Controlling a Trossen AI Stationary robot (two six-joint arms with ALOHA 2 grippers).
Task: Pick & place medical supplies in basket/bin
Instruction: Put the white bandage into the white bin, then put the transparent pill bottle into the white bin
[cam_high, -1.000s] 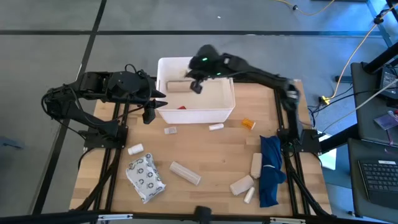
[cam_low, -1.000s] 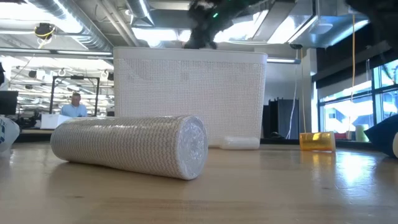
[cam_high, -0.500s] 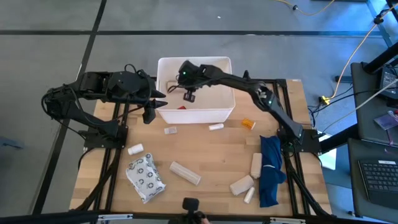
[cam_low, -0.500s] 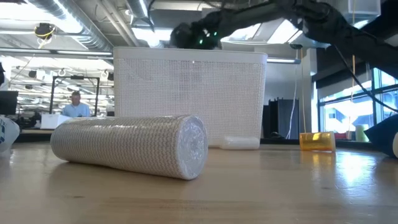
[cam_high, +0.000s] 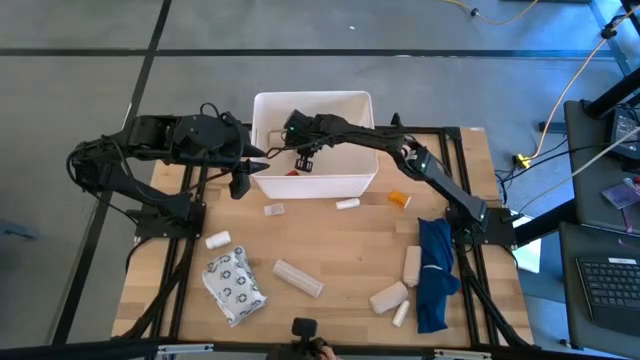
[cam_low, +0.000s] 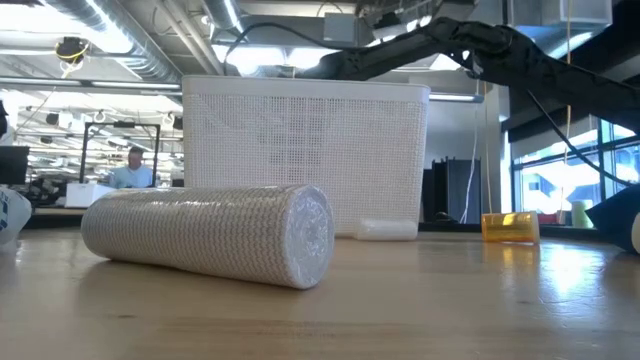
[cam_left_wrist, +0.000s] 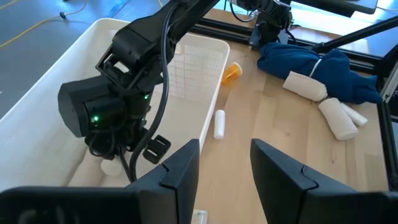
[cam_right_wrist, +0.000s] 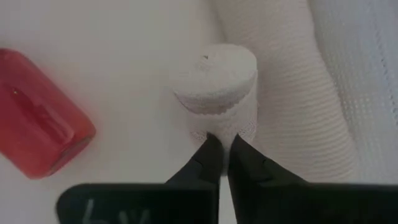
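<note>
The white tub (cam_high: 362, 182) stands at the table's far middle. My right gripper (cam_high: 303, 160) reaches down inside it and is shut on a small white roll (cam_right_wrist: 217, 84). A red bottle (cam_right_wrist: 37, 121) and a larger beige roll (cam_right_wrist: 292, 99) lie on the tub floor beside it. My left gripper (cam_left_wrist: 227, 171) hovers open at the tub's near left corner (cam_high: 262, 180) and holds nothing. A grey ring-patterned packet (cam_high: 233, 285), a long beige roll (cam_high: 298, 278), an orange bottle (cam_high: 399, 200) and several small rolls and tubes lie on the table. My right gripper pinches the small white roll by its frilly lower edge (cam_right_wrist: 222, 129), only at the fingertips (cam_right_wrist: 210, 149). The fingers come from above, pointing down into the tub. The roll stands tilted beyond the tips, next to the beige roll; whether it rests on the tub floor I cannot tell.
A long dark-blue cloth (cam_high: 435, 272) lies at the table's right side with beige rolls (cam_high: 412, 262) beside it. A white tube (cam_high: 347, 204) and a small item (cam_high: 274, 210) lie just before the tub. In the low view the long roll (cam_low: 215, 232) lies before the tub wall (cam_low: 305, 150).
My right gripper has moved from above the tub down inside the walls. The left arm has kept still.
</note>
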